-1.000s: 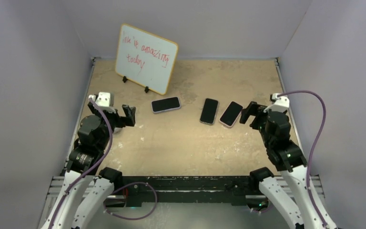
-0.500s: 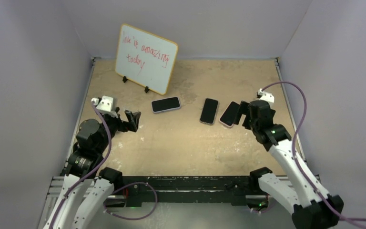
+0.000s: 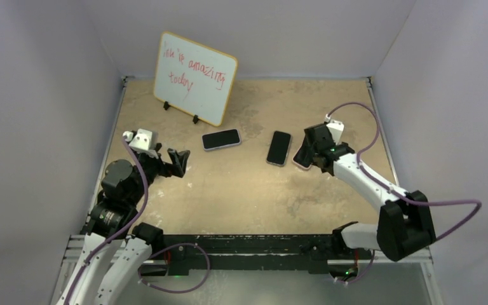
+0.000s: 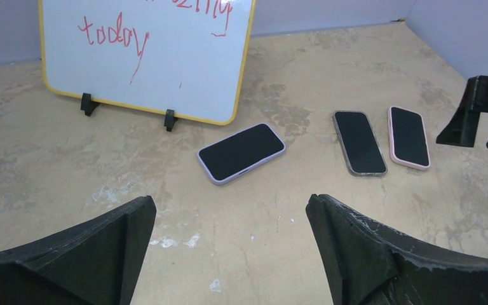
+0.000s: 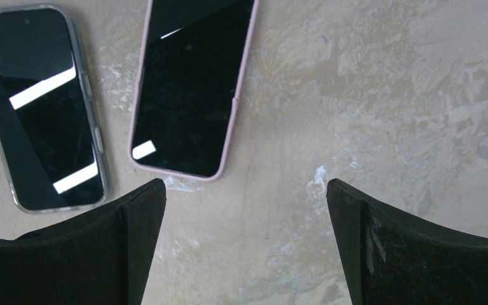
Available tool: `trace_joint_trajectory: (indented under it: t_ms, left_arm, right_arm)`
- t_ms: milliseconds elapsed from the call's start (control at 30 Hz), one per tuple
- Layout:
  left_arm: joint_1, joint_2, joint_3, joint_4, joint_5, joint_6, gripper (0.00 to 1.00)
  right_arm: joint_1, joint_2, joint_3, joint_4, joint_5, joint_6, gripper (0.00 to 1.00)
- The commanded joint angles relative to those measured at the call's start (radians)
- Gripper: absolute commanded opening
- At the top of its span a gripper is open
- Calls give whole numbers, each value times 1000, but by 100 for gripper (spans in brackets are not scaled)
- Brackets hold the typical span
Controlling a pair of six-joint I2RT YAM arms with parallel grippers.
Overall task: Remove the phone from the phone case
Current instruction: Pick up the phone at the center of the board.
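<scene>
Slanting far-right, seemingly: pink-cased phone [image 5: 190,89]

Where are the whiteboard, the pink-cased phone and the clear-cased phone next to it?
whiteboard [image 3: 194,77]: top view, middle of its white face.
pink-cased phone [image 5: 190,89]: right wrist view, middle of its dark screen.
clear-cased phone [image 5: 41,108]: right wrist view, middle of its dark screen.

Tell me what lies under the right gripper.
The right gripper hangs over bare table and one end of the pink-cased phone. From above it covers much of that phone.
</scene>
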Motion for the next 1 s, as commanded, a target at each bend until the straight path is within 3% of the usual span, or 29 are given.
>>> trace_joint_trajectory:
  t_ms: [0, 200, 300, 633, 967]
  left_arm:
    - [-7, -12, -11, 9, 0, 7, 100]
    - [-23, -25, -12, 10, -5, 12, 100]
    - [-29, -38, -11, 6, -15, 12, 100]
    - [-60, -59, -9, -2, -41, 14, 100]
    - [-70, -67, -8, -4, -51, 16, 100]
  right_arm:
    - [33, 74, 87, -5, 159, 186, 99]
    - [34, 203, 134, 38, 149, 297, 99]
    - [33, 284, 169, 40, 87, 316, 99]
    - [30, 512, 314, -19, 89, 364, 99]
    - [-12, 554, 330, -38, 98, 304, 99]
